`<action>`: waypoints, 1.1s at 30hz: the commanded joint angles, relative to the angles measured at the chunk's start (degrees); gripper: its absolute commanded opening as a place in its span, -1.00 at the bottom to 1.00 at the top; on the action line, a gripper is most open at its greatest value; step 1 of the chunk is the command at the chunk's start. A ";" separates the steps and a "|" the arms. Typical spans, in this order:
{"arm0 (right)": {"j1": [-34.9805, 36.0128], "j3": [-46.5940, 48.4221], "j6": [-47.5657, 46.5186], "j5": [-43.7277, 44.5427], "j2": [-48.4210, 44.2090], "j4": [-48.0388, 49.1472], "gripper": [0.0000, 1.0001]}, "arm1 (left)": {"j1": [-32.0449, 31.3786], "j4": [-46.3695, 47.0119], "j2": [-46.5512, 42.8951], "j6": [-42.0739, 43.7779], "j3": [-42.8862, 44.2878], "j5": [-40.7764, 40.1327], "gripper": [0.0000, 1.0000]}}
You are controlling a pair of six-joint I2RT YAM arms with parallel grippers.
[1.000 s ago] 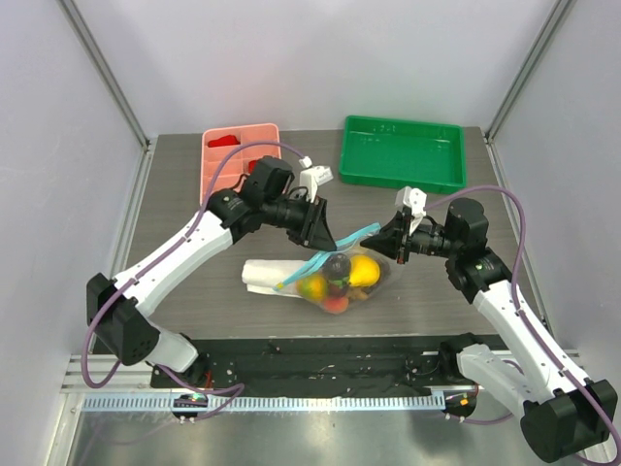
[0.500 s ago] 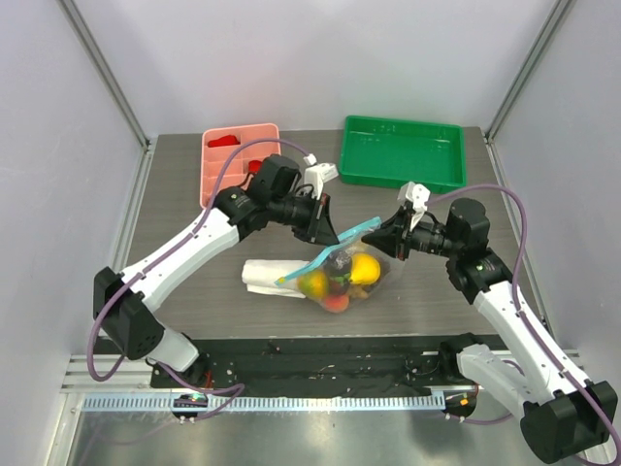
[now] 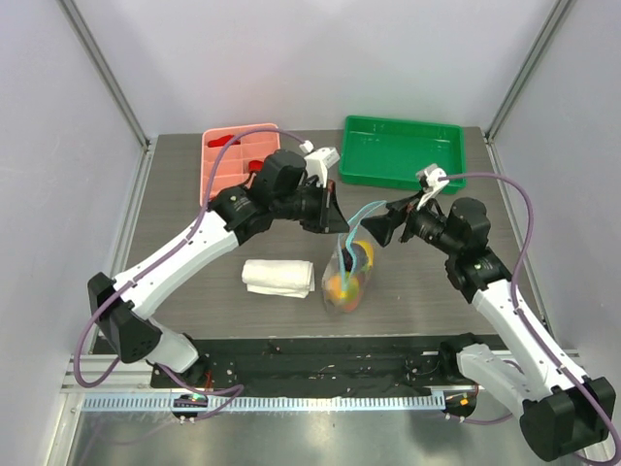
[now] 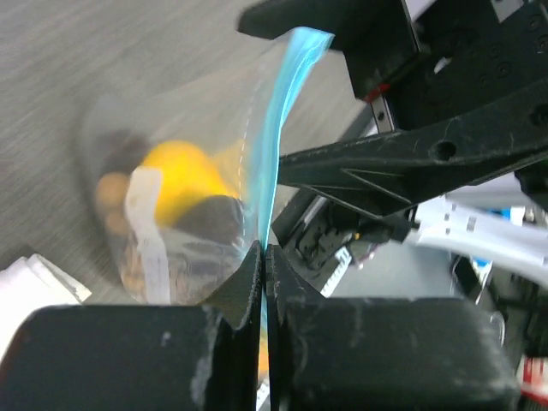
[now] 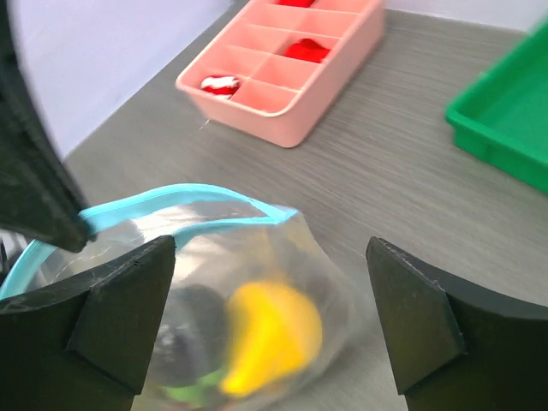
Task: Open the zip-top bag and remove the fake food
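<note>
I see zip-top bag (image 3: 337, 296) now hoisted mid-counter: L gripper (image 4: 261, 253) pinches its strip, R gripper (image 5: 270, 250) gapes astride it, fake food (image 3: 355, 260) sags low.

Overhead view looking down, 2 close wrist views, all sharing zip-top bag (image 3: 340, 291)

The bag (image 3: 347, 279) is thin, clear plastic, and the fruit (image 5: 270, 338) inside looks shiny. The surface (image 3: 194, 243) looks like dull grey wood. The white cloth (image 3: 277, 278) looks soft.
</note>
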 commanded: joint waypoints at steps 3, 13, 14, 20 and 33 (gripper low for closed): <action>-0.30 6.68 9.57 12.57 -5.69 -10.81 0.99 | -1.75 3.09 0.98 -7.49 6.83 -9.08 -1.00; -0.21 25.65 26.28 30.66 -3.78 -45.67 0.99 | -2.10 7.13 7.14 -8.56 5.61 -6.80 -1.00; -0.12 26.10 28.28 36.53 -2.98 -48.67 0.99 | -2.10 6.70 7.57 -8.21 6.13 -4.97 -1.00; -4.50 17.85 39.56 38.37 3.95 -52.57 1.00 | -2.01 -1.38 12.06 -6.18 11.40 -3.19 -1.00; -26.13 9.50 40.24 25.97 26.37 -35.98 0.69 | -2.01 2.12 3.54 -8.30 -2.20 0.68 -0.93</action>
